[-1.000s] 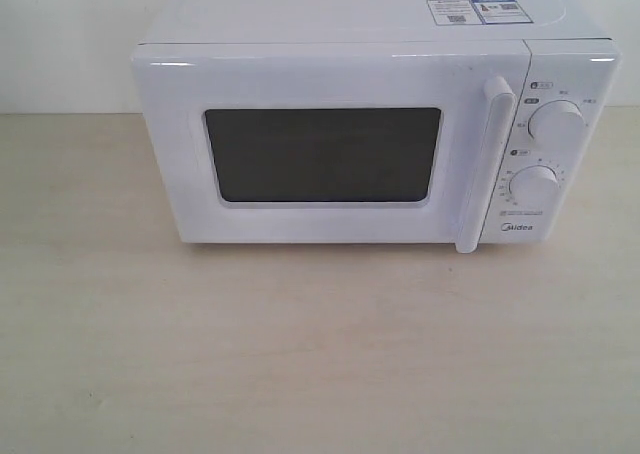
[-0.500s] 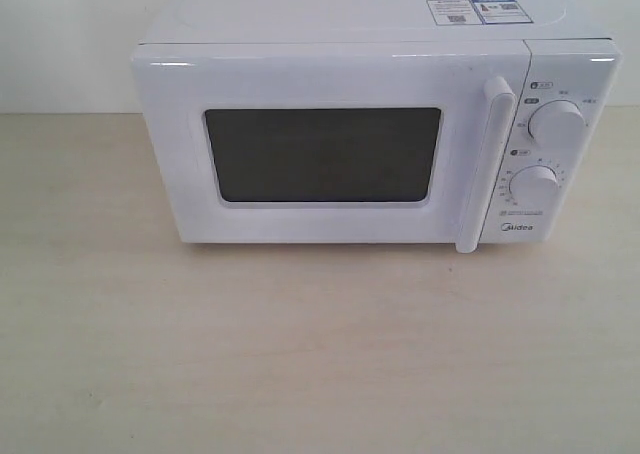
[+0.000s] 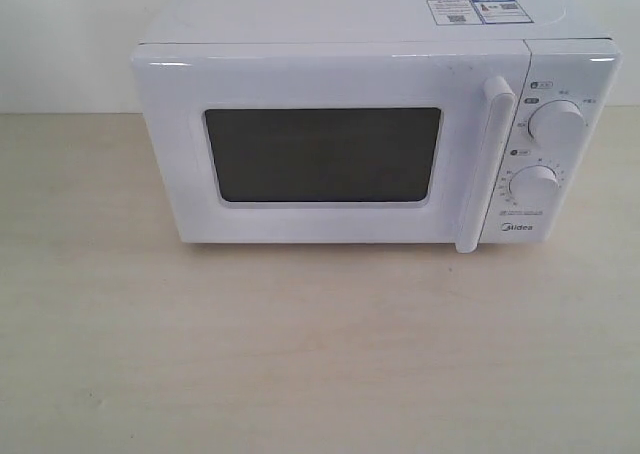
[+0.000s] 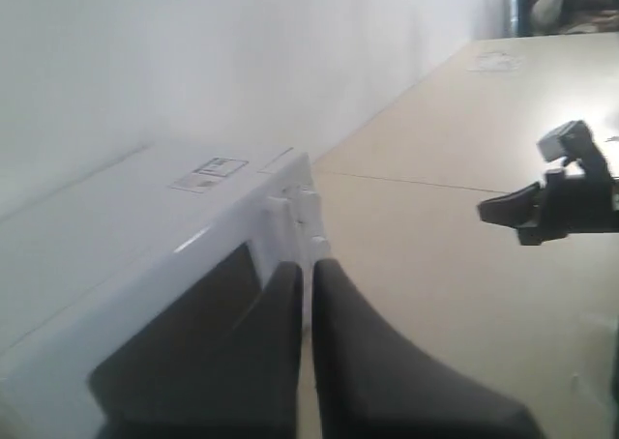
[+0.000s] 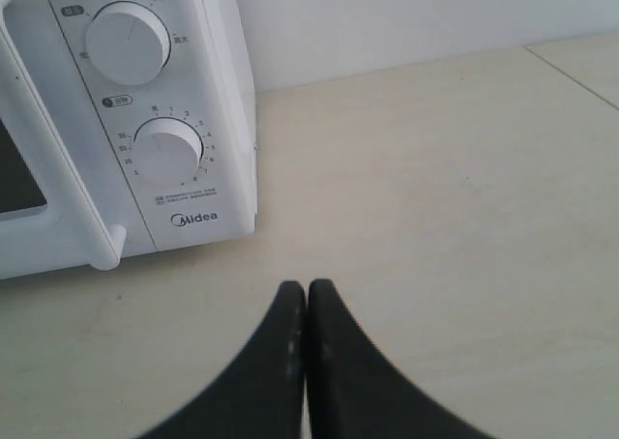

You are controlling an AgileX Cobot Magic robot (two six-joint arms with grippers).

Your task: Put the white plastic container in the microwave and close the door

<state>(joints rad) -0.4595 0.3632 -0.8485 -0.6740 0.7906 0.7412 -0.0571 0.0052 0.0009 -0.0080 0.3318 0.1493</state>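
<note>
on the pale wood-grain table, toward its rear and close to the plain white wall, stands the white boxy countertop microwave, front face toward the exterior camera. its white-framed door is fully shut, flush with the control panel. the dark rectangular window in the door shows nothing of the cavity, so what lies inside cannot be told. the vertical white bar handle runs along the door's right side, just beside the two round white dials, one above the other, with the midea mark below the lower one. two printed stickers lie on the top panel near its right rear. in the left wrist view, the left pincer has its two dark fingers drawn together with only a hairline slit between them, gripping nothing; it hangs off the microwave's left front, not touching it. in the right wrist view, the right pincer has its fingers pressed tip to tip, likewise gripping nothing, above the table off the microwave's right front corner, near the dial panel but apart from it.
</note>
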